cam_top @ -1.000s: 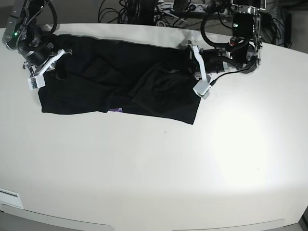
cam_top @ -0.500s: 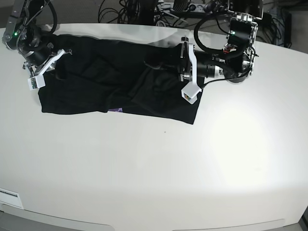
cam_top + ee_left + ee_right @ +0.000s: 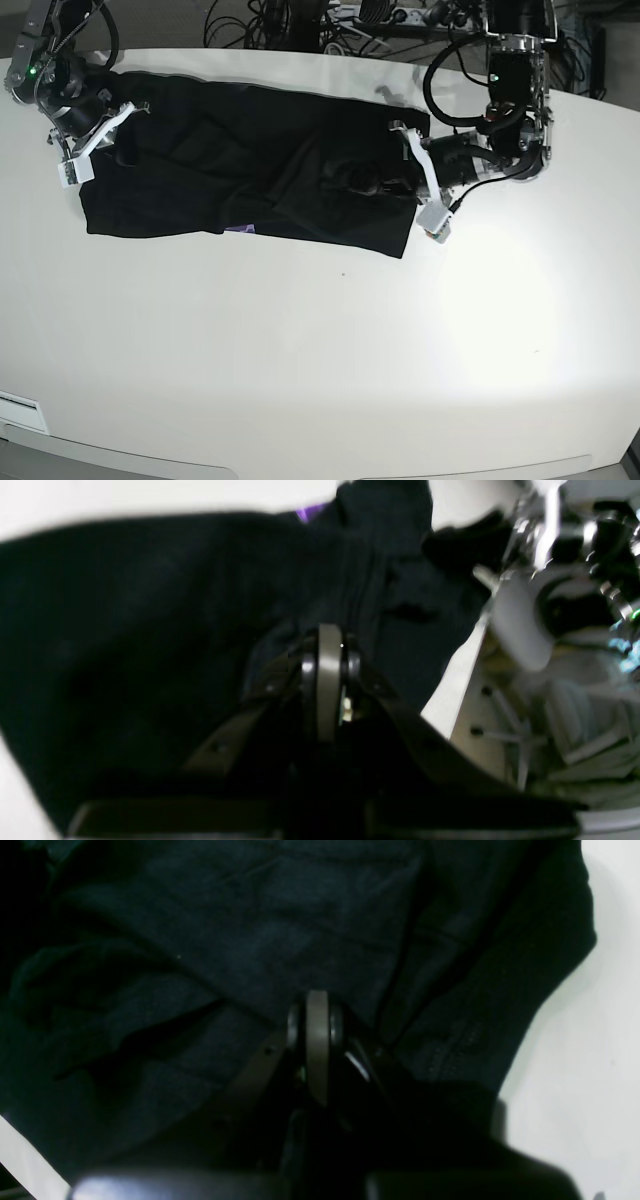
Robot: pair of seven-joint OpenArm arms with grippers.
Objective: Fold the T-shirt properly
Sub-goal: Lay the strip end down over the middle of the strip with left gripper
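Observation:
The black T-shirt [image 3: 230,160] lies spread and rumpled across the far part of the white table [image 3: 300,350]. A small purple bit of print [image 3: 240,229] peeks out at its near edge and also shows in the left wrist view [image 3: 310,512]. My left gripper [image 3: 388,183] is at the shirt's right end, its jaws shut and empty above the black cloth [image 3: 350,595]. My right gripper [image 3: 115,140] is at the shirt's far left end, its jaws shut and empty above the cloth [image 3: 250,940]. In both wrist views, left gripper [image 3: 327,642] and right gripper [image 3: 317,1007], the fingers are closed.
Cables and gear [image 3: 350,20] lie behind the table's far edge. An arm base and wiring [image 3: 550,630] show at the right of the left wrist view. A white block [image 3: 20,410] sits at the table's front left corner.
My left gripper first moved left over the shirt, then drew back right and nearer, and the cloth at the right end still lies as it did. The right arm has not moved.

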